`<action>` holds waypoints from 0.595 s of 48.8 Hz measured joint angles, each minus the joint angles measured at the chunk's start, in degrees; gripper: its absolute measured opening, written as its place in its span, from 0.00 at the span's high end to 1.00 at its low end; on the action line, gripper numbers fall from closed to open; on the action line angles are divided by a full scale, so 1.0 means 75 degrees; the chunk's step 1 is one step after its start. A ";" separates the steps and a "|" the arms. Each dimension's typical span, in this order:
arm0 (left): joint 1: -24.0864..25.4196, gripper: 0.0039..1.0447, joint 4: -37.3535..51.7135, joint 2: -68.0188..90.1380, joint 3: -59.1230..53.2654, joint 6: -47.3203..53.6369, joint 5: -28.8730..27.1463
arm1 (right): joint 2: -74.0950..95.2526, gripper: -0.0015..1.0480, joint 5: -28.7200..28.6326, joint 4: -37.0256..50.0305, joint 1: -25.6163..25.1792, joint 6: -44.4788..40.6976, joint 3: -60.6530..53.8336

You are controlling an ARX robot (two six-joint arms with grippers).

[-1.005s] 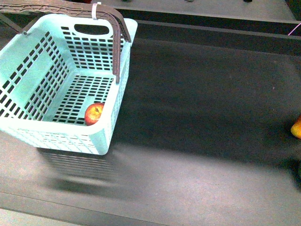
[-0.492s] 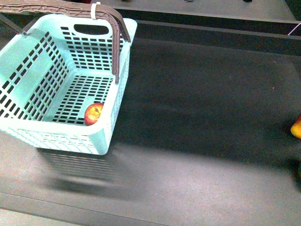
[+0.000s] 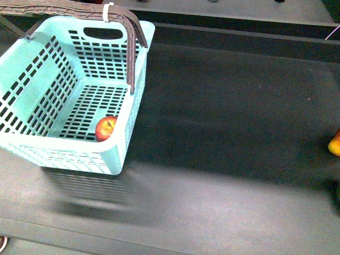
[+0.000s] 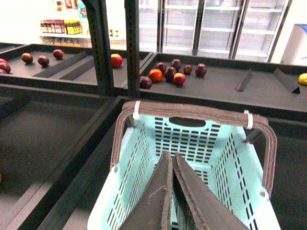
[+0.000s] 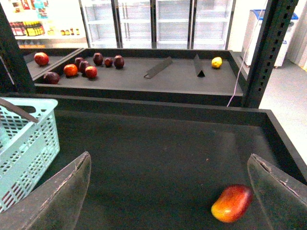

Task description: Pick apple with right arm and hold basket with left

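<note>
So the apple (image 3: pixel 106 128) is sitting inside the basket (image 3: pixel 32 146), tucked in a near corner of its slotted floor, while the right gripper (image 5: pixel 168 191) is spread wide open over the dark counter (image 3: pixel 228 117) with the smaller yellow-orange fruit (image 5: pixel 232 203) lying by its right finger. My worry is it grabs that one instead, since it's the closest thing. The left gripper (image 4: pixel 171 191) is pinched closed above the basket with nothing in it, so the basket could slide when the right arm reaches in.

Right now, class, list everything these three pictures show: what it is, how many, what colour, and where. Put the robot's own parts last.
Basket: one, pale turquoise with brown handle, left of the dark table.
Apple: one, red with yellow streaks, inside the basket's near right corner.
Fruit: one, yellow-orange with red blush, on the table's right side.
Shelf fruit: several, dark red and orange, on the far shelf.
Left tool: one, dark, shut, over the basket.
Right tool: one, dark, open, above the table.
</note>
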 joint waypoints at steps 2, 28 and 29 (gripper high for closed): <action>0.0000 0.97 -0.0195 -0.0213 -0.0050 0.0000 0.0000 | 0.0000 0.08 -0.0003 0.0000 0.0000 0.0000 0.0000; 0.0000 0.97 -0.3010 -0.3346 -0.0122 0.0006 -0.0003 | 0.0000 0.08 -0.0003 0.0000 0.0000 0.0000 0.0000; 0.0000 0.97 -0.3069 -0.3410 -0.0122 0.0006 -0.0003 | 0.0000 0.08 -0.0003 0.0000 0.0000 0.0000 0.0000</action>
